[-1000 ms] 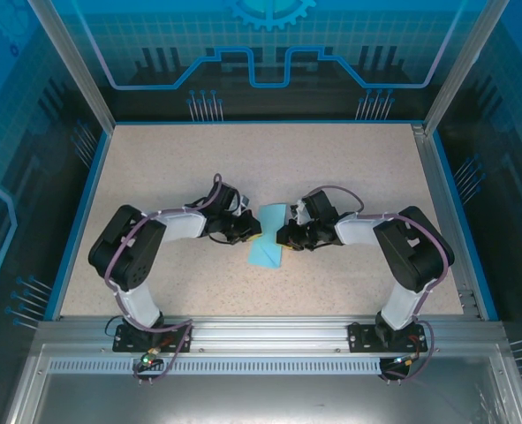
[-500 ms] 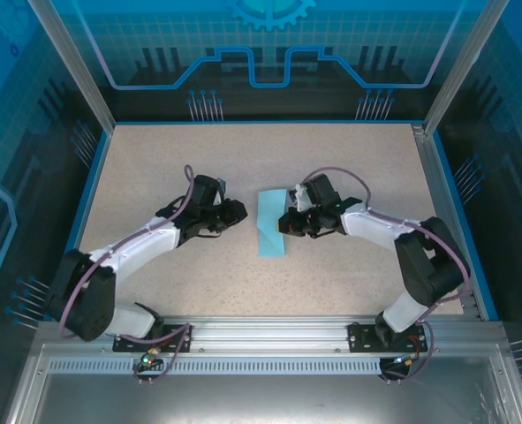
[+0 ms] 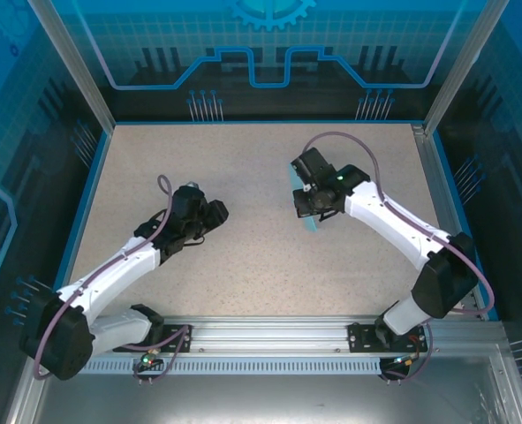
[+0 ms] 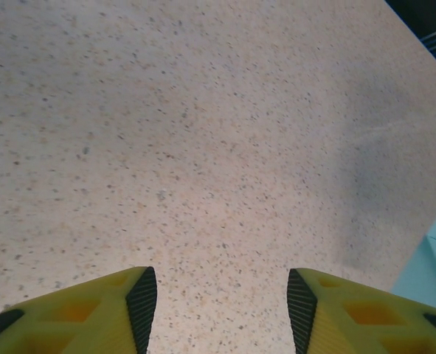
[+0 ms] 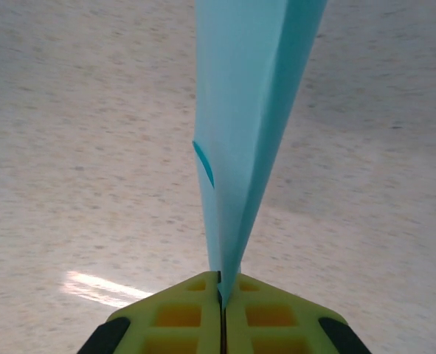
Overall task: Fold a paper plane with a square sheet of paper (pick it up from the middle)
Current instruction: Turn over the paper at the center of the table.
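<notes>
1. Light blue folded paper, the paper plane (image 5: 240,110), is clamped in the right claw (image 5: 222,295). Its two yellow fingers (image 5: 177,316) are pressed flat together on the paper's narrow end, and no gap is seen.
2. In the right wrist view the plane is seen edge-on. It sticks out ahead of the claw and widens away from it, and folded layers are seen along a crease.
3. The plane's far end is cut off by the frame edge, so contact with the speckled worktop (image 3: 261,159) cannot be told. A soft shadow is cast on the surface to the right of the paper.
4. In the top view the right claw (image 3: 309,210) is found right of the worktop's centre, with its arm stretched well forward. A cyan sliver of the plane (image 3: 314,224) is seen at the claw's near side.
5. The left claw (image 3: 216,212) is found left of centre, well apart from the right claw and the paper.
6. In the left wrist view the left claw (image 4: 221,310) is seen partly spread. Its black pads (image 4: 142,302) face each other with nothing gripped, and bare worktop is seen between them.
7. A pale cyan patch (image 4: 433,265) is seen at the right edge of the left wrist view. What it is cannot be told.
</notes>
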Motion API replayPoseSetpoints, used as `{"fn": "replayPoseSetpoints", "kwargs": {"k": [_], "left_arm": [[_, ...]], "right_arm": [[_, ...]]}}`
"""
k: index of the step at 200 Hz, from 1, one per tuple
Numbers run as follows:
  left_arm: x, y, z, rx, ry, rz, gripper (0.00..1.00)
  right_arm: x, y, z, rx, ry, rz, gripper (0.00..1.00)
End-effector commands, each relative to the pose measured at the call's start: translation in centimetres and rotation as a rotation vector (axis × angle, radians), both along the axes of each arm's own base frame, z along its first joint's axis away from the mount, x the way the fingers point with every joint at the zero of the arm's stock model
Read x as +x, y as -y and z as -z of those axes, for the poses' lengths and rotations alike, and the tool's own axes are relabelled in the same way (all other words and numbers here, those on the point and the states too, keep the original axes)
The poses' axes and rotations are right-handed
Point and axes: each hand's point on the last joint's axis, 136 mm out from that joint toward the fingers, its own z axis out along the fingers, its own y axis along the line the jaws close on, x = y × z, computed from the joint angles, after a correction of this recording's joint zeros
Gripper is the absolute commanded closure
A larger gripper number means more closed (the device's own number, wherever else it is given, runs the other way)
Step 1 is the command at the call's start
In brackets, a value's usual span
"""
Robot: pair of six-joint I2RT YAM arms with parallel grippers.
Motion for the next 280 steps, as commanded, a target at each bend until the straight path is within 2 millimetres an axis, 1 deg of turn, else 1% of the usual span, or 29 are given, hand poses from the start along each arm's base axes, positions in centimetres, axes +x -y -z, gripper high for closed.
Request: {"fn": "replayPoseSetpoints", "kwargs": {"k": [1, 34, 77, 132, 147, 162, 191, 201, 214, 228, 237, 242, 248, 250, 255, 273, 280], "left_arm": [[-0.4, -1.7, 0.3, 0.037, -0.004, -0.067, 0.45], [-0.7, -2.1, 0.2, 0.041, -0.001, -0.08, 0.45], [-1.2, -2.8, 0.1, 0.047, 0.004, -0.106, 0.43], [-1.7, -3.5, 0.3, 0.061, 0.004, -0.126, 0.41], [-1.8, -3.8, 0.3, 0.071, 0.004, -0.134, 0.41], [-2.0, -4.0, 0.2, 0.071, 0.01, -0.142, 0.41], [-2.3, -4.4, 0.3, 0.069, 0.011, -0.156, 0.39], [-2.3, -4.4, 0.4, 0.07, 0.008, -0.157, 0.39], [-2.4, -4.3, 0.4, 0.067, 0.003, -0.153, 0.38], [-2.3, -4.3, 0.5, 0.066, 0.002, -0.151, 0.38], [-2.3, -4.2, 0.5, 0.064, 0.0, -0.147, 0.38], [-2.3, -4.1, 0.4, 0.063, -0.001, -0.145, 0.38], [-2.2, -4.1, 0.4, 0.063, 0.0, -0.145, 0.38], [-2.2, -4.1, 0.5, 0.063, -0.001, -0.142, 0.38], [-2.2, -4.0, 0.4, 0.063, 0.0, -0.14, 0.38], [-2.0, -3.7, 0.6, 0.058, -0.008, -0.124, 0.38], [-1.9, -3.4, 0.7, 0.052, -0.01, -0.113, 0.38]], "right_arm": [[-1.1, 3.2, 0.6, -0.32, -0.02, 0.012, 0.93], [-1.0, 2.4, 1.1, -0.445, -0.008, -0.001, 0.94], [-1.0, 1.1, 2.3, -0.506, -0.024, -0.015, 0.93], [-1.1, -1.4, 6.0, -0.558, -0.102, -0.039, 0.92], [-1.3, -2.4, 7.3, -0.546, -0.132, -0.041, 0.91], [-1.7, -4.0, 8.6, -0.511, -0.164, -0.056, 0.91], [-2.8, -7.7, 11.0, -0.372, -0.243, -0.093, 0.85], [-3.2, -9.0, 11.7, -0.295, -0.278, -0.109, 0.8], [-3.5, -10.9, 11.9, -0.177, -0.31, -0.138, 0.79], [-3.7, -12.7, 11.4, -0.029, -0.332, -0.165, 0.71], [-3.8, -13.2, 11.1, 0.05, -0.34, -0.166, 0.65], [-3.7, -13.4, 10.2, 0.102, -0.328, -0.165, 0.6], [-3.7, -13.3, 10.0, 0.153, -0.326, -0.16, 0.58], [-3.5, -13.4, 9.6, 0.177, -0.317, -0.16, 0.57], [-3.3, -13.1, 9.1, 0.222, -0.309, -0.15, 0.57], [-3.0, -11.5, 8.3, 0.367, -0.299, -0.105, 0.57], [-2.9, -10.9, 8.3, 0.427, -0.304, -0.088, 0.6]]}}
